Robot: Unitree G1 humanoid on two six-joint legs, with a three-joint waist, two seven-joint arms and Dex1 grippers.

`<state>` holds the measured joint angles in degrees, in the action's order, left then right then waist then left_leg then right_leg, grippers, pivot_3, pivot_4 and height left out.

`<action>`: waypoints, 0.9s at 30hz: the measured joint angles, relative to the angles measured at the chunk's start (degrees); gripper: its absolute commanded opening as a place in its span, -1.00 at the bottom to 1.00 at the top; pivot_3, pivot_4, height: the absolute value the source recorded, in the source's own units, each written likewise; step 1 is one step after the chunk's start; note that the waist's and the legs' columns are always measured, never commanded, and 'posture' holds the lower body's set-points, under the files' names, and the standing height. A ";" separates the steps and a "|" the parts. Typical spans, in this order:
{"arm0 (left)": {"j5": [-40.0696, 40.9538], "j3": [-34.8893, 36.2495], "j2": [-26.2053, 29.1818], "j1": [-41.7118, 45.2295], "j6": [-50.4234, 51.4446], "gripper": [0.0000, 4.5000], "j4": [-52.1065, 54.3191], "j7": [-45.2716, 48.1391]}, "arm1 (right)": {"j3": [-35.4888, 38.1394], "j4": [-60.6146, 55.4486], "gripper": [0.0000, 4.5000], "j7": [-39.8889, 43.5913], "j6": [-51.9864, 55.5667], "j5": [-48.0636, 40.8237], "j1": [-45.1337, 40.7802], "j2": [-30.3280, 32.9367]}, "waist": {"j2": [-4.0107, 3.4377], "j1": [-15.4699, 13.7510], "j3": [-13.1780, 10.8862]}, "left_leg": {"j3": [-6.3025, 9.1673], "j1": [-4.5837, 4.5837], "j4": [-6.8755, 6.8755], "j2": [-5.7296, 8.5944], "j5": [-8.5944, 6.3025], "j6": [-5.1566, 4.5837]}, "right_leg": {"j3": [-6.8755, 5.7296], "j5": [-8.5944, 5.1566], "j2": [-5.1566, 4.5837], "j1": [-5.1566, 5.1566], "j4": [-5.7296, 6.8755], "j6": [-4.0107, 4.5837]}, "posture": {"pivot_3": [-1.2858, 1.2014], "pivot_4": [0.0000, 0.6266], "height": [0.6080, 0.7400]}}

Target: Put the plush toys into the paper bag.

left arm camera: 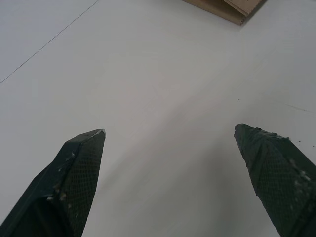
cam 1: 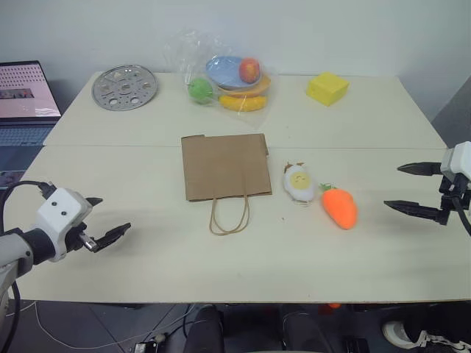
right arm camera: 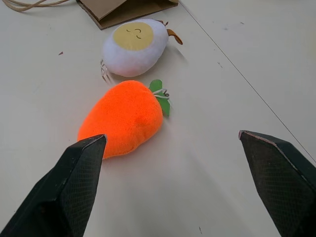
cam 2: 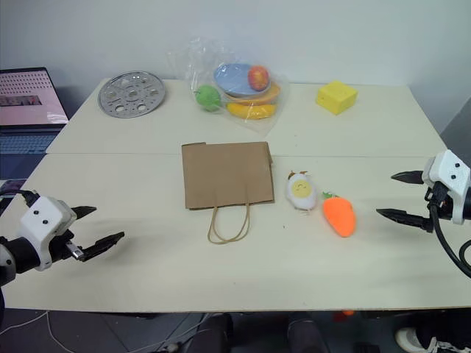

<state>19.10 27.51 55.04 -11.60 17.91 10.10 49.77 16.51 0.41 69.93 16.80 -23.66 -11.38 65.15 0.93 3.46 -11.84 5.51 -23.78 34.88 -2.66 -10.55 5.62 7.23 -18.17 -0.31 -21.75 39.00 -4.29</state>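
Centre of frame: bag [cam 1: 224,166] flat on table [cam 1: 147,257]; egg [cam 1: 299,182] and carrot [cam 1: 339,207] just right of it. Lower left: left gripper [cam 1: 105,220], fingers apart, empty. Right edge: right gripper [cam 1: 412,188], likewise apart, empty.

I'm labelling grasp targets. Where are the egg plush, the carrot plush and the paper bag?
egg plush [right arm camera: 133,47], right wrist view, on its yellow yolk face.
carrot plush [cam 1: 340,207], left eye view, mid orange body.
paper bag [cam 1: 224,165], left eye view, centre of the flat brown panel.
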 measured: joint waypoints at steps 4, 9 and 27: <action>-0.05 0.00 -0.25 0.73 -0.86 0.99 -0.99 0.66 | 0.00 0.00 1.00 0.00 -0.10 0.23 0.01 -0.07 | 0.00 0.00 0.00 | -0.01 0.00 0.00 0.00 0.00 0.00 | 0.01 0.02 0.00 -0.01 0.01 0.02 | 0.03 -0.52 1.00; -0.04 0.00 -0.35 1.09 -0.78 0.99 -1.07 0.79 | -0.10 0.00 1.00 -0.05 -0.31 0.58 0.00 -0.52 | 0.00 0.00 0.00 | -0.01 0.00 0.00 0.00 0.00 0.00 | 0.01 0.04 0.00 0.00 0.01 0.02 | 0.03 -0.52 1.00; -0.26 1.37 -1.12 2.13 -7.58 0.99 -4.05 2.42 | -0.35 -0.02 1.00 -0.06 -1.21 2.14 0.14 -1.20 | 0.00 -0.01 0.00 | -0.02 0.00 0.00 -0.01 0.00 0.00 | 0.01 0.10 0.00 -0.01 0.02 0.05 | 0.03 -0.52 1.00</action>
<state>18.84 28.88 53.93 -9.47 10.33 6.05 52.19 16.16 0.39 69.87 15.59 -21.52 -11.24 63.94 0.93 3.45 -11.84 5.49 -23.78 34.89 -2.67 -10.55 5.62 7.24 -18.07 -0.31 -21.75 39.03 -4.24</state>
